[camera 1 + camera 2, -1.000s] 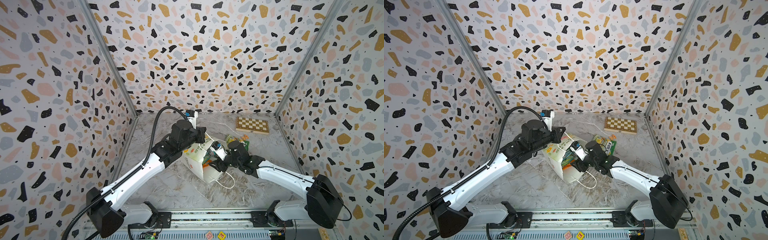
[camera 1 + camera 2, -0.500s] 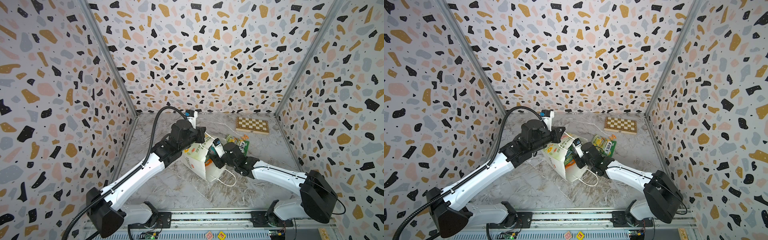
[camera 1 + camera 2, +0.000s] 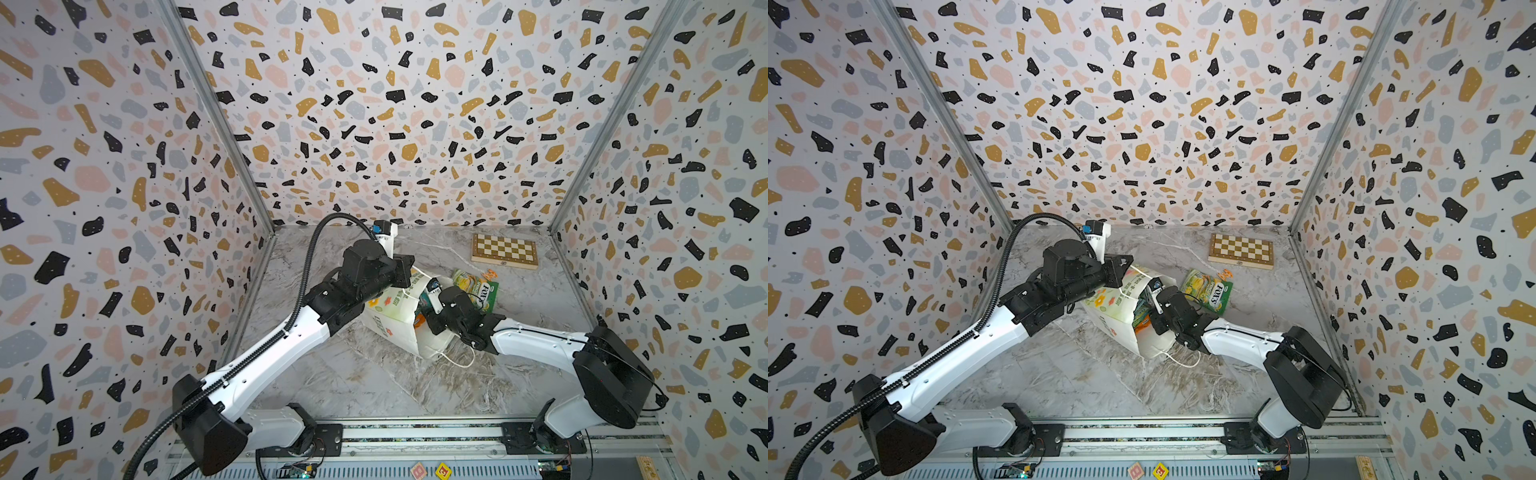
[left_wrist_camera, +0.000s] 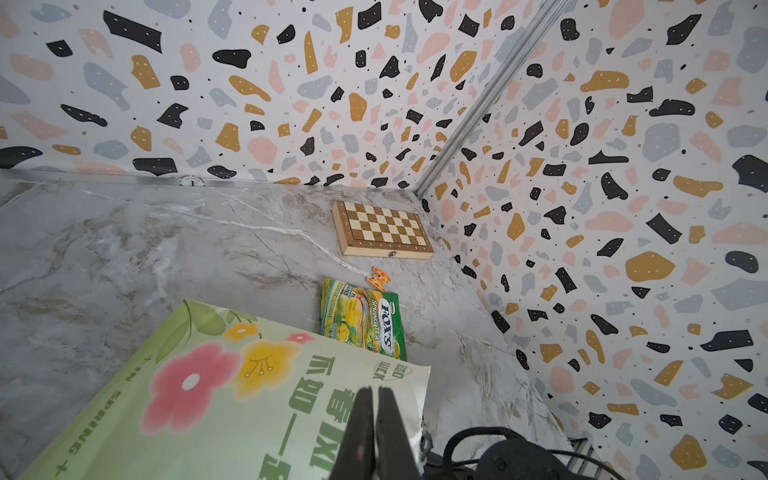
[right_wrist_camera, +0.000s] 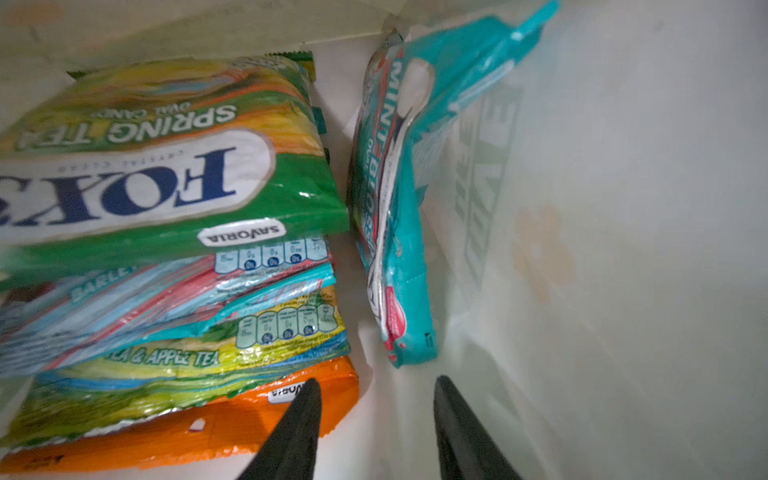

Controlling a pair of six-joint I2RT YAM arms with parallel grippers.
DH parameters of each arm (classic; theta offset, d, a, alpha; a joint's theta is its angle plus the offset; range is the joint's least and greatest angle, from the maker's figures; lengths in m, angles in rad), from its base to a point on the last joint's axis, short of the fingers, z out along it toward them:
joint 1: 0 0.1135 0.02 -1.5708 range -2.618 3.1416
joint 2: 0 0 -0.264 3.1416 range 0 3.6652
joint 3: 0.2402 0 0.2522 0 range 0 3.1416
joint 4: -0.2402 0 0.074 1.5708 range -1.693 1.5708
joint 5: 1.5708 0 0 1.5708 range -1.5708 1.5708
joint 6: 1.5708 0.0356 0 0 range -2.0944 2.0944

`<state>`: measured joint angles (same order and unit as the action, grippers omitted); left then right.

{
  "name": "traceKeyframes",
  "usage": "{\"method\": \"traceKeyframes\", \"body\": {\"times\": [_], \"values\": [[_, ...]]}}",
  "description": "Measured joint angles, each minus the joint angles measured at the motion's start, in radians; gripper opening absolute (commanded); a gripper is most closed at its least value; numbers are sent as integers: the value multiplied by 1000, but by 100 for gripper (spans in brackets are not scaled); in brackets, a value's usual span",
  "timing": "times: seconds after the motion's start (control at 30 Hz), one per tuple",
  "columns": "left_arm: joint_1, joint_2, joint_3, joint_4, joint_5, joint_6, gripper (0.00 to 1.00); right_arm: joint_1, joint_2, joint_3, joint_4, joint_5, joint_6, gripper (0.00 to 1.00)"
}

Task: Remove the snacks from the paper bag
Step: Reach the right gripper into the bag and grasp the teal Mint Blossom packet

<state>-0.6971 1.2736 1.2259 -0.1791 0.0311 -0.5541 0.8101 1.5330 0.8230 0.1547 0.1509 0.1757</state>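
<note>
- white paper bag (image 3: pixel 395 320) (image 3: pixel 1115 309): lies tilted on the grey marble-look tabletop (image 3: pixel 374 382), mouth turned toward the right arm.
- Bag's green illustrated side (image 4: pixel 199 399) faces up. It shows pink and yellow flowers, green lettering and "GOOD LUCK" by the rim.
- thin white cord handle (image 3: pixel 457 365): loops out from the bag's low corner onto the tabletop.
- left gripper (image 4: pixel 375 392): fingers pressed flat together at the bag's rim, over the green side. It's clamped on the bag; can't tell whether paper or cord sits in the pinch.
- right gripper (image 5: pixel 376 382): inside the bag mouth, fingers partly apart, nothing between them.
- Four flat glossy packets are stacked face to face inside the bag:
  - green FOX'S "SPRING TEA" packet (image 5: pixel 166 166)
  - pale teal-and-red striped packet (image 5: pixel 166 295)
  - yellow-green "APPLE TEA" packet (image 5: pixel 187 365)
  - orange packet (image 5: pixel 166 436)
- One of the right fingers (image 5: pixel 299 424) overlaps the orange packet's corner; can't tell if it touches.
- teal-and-red "MINT" packet (image 5: pixel 399 208): stands on edge apart from the stack, leaning on the bag's inner wall (image 5: pixel 602 270). The outside print shows through that wall. The packet's near end sits just ahead of the gap between the right fingers.
- green-yellow FOX'S packet (image 3: pixel 476 286) (image 3: pixel 1208 289) (image 4: pixel 361 318): flat on the tabletop just outside the bag mouth.
- small orange trinket (image 4: pixel 380 277): just beside that packet's corner farthest from the bag.
- wooden chessboard (image 4: pixel 382 228): past the trinket, well apart from the bag.
</note>
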Motion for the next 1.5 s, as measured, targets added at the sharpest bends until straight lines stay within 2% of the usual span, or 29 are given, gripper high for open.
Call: {"method": "traceKeyframes", "body": {"times": [0.23, 0.5, 0.97, 1.07, 1.3, 1.33, 1.5], "values": [[0, 0, 12, -1, 35, 12, 0, 0, 64, 16, 34, 41, 0, 42], [0, 0, 18, 0, 70, 19, 0, -18, 96, 39, 92, 56, -9, 52], [0, 17, 45, -2, 146, 35, 0, -77, 206, 117, 151, -24, -74, 52], [0, 21, 46, -2, 156, 39, 0, -79, 245, 144, 157, -40, -89, 42], [0, 22, 47, -5, 172, 47, 0, -83, 290, 166, 167, -103, -109, 2], [0, 22, 47, -8, 171, 48, 0, -83, 289, 165, 170, -109, -109, 0], [0, 21, 47, -39, 147, 73, 0, -83, 234, 105, 173, -134, -109, 0]]}}
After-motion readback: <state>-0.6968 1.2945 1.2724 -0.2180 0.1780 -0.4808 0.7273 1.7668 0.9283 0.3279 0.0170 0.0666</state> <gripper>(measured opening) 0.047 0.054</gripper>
